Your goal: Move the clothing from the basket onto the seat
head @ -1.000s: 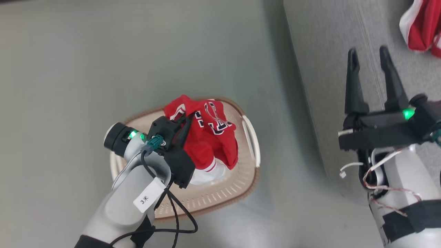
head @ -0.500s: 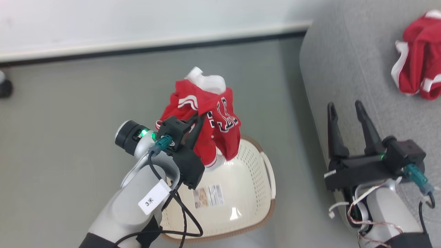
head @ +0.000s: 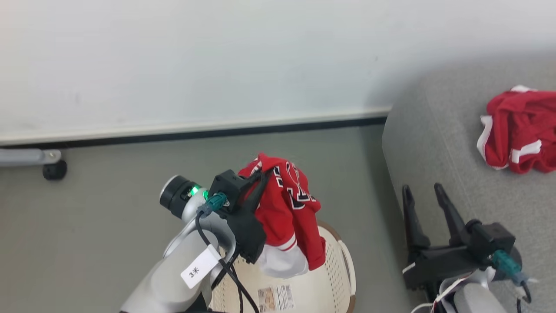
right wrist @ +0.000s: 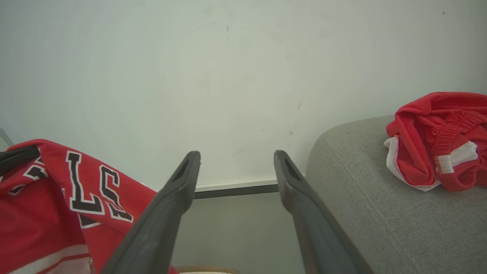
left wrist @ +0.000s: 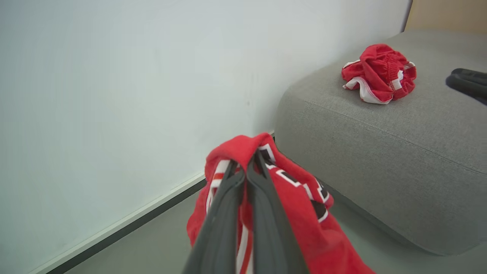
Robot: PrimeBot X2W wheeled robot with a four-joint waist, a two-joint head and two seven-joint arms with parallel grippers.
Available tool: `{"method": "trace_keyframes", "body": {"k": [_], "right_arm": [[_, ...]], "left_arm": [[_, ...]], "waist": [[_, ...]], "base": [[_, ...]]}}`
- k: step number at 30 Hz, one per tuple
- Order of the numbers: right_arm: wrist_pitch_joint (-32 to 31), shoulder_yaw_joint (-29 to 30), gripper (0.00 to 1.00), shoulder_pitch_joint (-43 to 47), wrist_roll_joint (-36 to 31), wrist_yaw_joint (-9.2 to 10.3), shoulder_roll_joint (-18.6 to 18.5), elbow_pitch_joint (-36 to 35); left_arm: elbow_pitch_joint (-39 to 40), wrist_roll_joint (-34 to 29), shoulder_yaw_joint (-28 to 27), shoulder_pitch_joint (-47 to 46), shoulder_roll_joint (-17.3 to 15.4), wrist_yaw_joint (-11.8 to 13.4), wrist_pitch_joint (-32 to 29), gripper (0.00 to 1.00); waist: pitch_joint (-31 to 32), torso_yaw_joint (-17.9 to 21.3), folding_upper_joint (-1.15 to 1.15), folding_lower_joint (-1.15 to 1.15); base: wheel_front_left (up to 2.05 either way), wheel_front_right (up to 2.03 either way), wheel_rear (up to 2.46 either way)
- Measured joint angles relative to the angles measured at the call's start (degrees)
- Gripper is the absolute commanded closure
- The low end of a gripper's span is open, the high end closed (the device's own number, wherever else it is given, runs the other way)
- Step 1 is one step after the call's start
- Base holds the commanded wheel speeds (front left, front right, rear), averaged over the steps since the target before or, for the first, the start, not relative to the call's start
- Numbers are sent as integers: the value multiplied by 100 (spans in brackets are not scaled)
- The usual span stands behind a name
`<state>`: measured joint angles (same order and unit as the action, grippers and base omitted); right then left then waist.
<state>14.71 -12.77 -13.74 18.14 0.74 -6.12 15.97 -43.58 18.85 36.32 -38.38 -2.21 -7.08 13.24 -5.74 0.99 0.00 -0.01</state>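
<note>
lettered jersey (head: 290,208): up in the air, hanging over the basket
left gripper (left wrist: 247,164): clamped tight on that jersey
basket (head: 347,271): 6 o'clock, right under the jersey
plain red garment (head: 517,130): bunched on the sofa, 2 o'clock from the jersey
sofa (head: 434,143): grey, at 3 o'clock
right gripper (head: 420,188): fingers spread wide, holding nothing, near the sofa's front edge
</note>
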Motion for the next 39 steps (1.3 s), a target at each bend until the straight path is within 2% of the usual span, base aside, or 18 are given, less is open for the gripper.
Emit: {"method": "trace_keyframes", "body": {"k": [8, 15, 23, 30, 39], "right_arm": [[-7, -252, 0, 461, 7, -33, 62, 22], [-156, -642, 0, 512, -21, -186, 125, -31], [-402, -1300, 0, 325, -112, -434, 221, 235], [-581, -1657, 0, -125, -409, -480, 227, 622], [-711, -1792, 0, -640, -502, -530, 227, 1229]], "left_arm": [[167, 298, 253, 326, -3, 0, -60, 100], [449, 532, 439, 369, -3, 10, -213, 100], [829, 676, 698, 364, -7, 123, -410, 100], [1101, 839, 855, 343, -9, 203, -517, 100], [1263, 925, 932, 320, -13, 256, -617, 100]], "waist": [[675, -101, 0, 0], [1057, -201, 0, 0], [1133, -320, 1, 2], [1109, -379, 1, 2], [1059, -441, 1, 2]], "base": [[0, 0, 0], [0, 0, 0], [0, 0, 0], [0, 0, 0], [0, 0, 0]]}}
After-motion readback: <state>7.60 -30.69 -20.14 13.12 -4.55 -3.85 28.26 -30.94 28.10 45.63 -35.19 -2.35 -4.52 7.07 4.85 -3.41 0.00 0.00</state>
